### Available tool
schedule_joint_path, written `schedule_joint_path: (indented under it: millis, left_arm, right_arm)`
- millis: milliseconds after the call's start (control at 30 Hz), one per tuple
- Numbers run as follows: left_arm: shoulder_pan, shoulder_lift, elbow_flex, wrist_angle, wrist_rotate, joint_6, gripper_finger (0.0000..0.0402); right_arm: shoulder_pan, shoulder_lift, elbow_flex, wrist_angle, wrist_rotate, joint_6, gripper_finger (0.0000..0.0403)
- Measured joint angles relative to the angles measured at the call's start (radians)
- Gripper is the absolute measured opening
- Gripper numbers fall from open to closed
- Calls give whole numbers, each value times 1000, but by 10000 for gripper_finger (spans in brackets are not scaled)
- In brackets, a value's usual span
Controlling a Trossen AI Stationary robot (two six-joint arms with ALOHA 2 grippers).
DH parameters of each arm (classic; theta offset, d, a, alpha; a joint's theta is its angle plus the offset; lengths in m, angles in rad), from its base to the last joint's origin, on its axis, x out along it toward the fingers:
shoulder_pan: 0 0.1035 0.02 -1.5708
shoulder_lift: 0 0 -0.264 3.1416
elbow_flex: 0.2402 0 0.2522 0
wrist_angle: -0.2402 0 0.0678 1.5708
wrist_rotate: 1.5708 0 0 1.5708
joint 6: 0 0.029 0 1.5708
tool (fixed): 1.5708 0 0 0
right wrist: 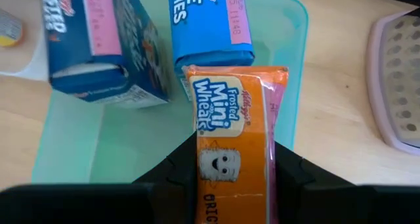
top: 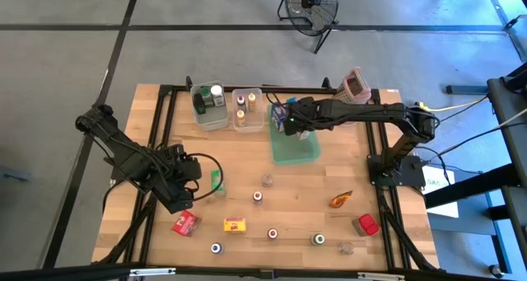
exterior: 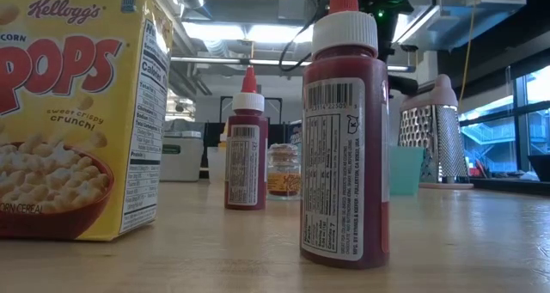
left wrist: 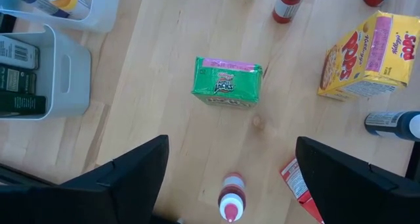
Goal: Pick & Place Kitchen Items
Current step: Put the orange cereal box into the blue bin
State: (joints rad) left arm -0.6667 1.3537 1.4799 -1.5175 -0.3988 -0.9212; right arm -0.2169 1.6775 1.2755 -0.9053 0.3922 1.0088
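My right gripper (top: 288, 123) reaches over the green bin (top: 306, 151) and is shut on an orange Mini-Wheats carton (right wrist: 233, 138). Two blue cartons (right wrist: 98, 46) (right wrist: 210, 20) lie in the bin just beyond it. My left gripper (left wrist: 230, 178) is open above the table's left half, a short way from a green carton (left wrist: 227, 83) (top: 216, 182) that lies flat on the wood. A small red bottle with a white cap (left wrist: 231, 198) stands below, between the open fingers. Yellow Corn Pops carton (left wrist: 371, 53) and red carton (top: 186, 223) lie nearby. My right gripper pinches the orange carton by its two long sides (right wrist: 210, 158), one finger (right wrist: 177, 168) on each. The fingers lie along the carton, which sticks out past them over the bin. Whether its far end rests on the bin, I cannot tell.
Two clear bins (top: 210, 106) (top: 247, 108) with bottles stand at the far edge, left of the green bin; the box grater (top: 354, 85) stands right of it. Small jars, a red packet (top: 366, 225) and an orange packet (top: 340, 199) are scattered over the near half. Red bottles (exterior: 344, 130) (exterior: 247, 147) stand upright.
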Motion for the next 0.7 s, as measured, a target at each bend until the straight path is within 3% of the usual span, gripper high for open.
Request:
schedule_joint_path:
  millis: [700]
  left_arm:
    - [0, 0, 0, 0, 0, 0, 328]
  right_arm:
    - [4, 0, 0, 57, -38, -31, 117]
